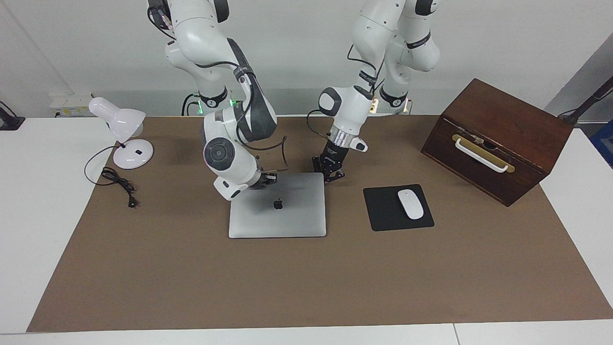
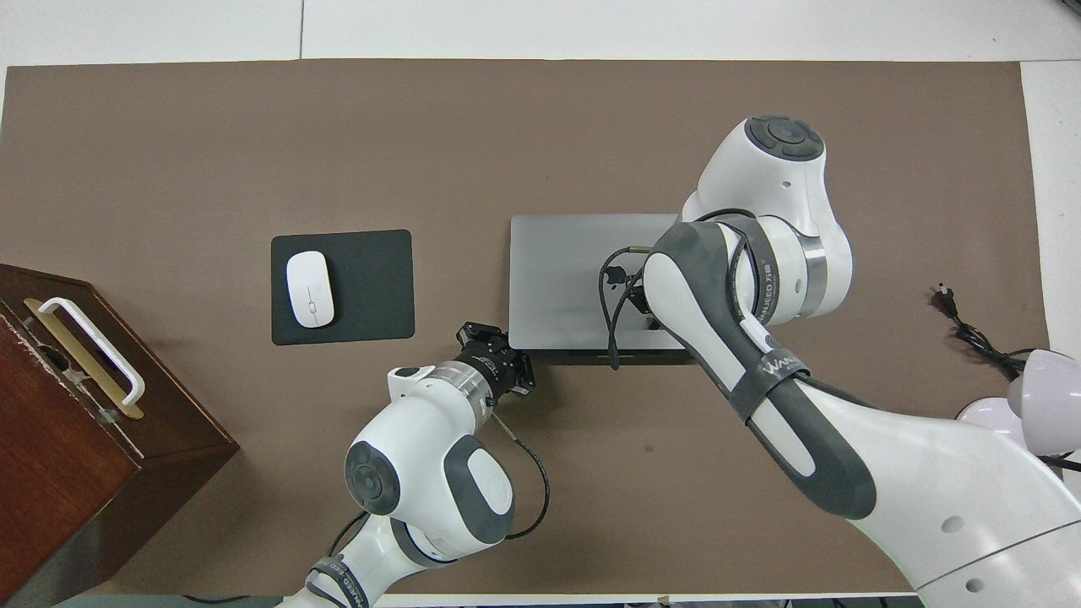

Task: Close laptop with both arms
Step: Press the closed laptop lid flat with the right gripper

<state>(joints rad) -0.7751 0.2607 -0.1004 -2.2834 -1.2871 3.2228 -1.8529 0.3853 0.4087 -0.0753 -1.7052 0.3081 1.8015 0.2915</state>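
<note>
MacBook laptop [image 1: 278, 206] lies lid-up, flat on the worktop [image 1: 191, 278] beside the mousepad [image 1: 397, 207]; right gripper [image 1: 269, 179] and left gripper [image 1: 334, 173], fingers shut, empty, at its robot-side edge; recommend lifting straight up, avoiding sideways drag.

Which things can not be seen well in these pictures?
- Overhead view: the right gripper is hidden under its own forearm.
- Overhead view: the desk lamp is cut off by the edge.
- Both views: the laptop lies shut, so its keyboard is hidden.
</note>
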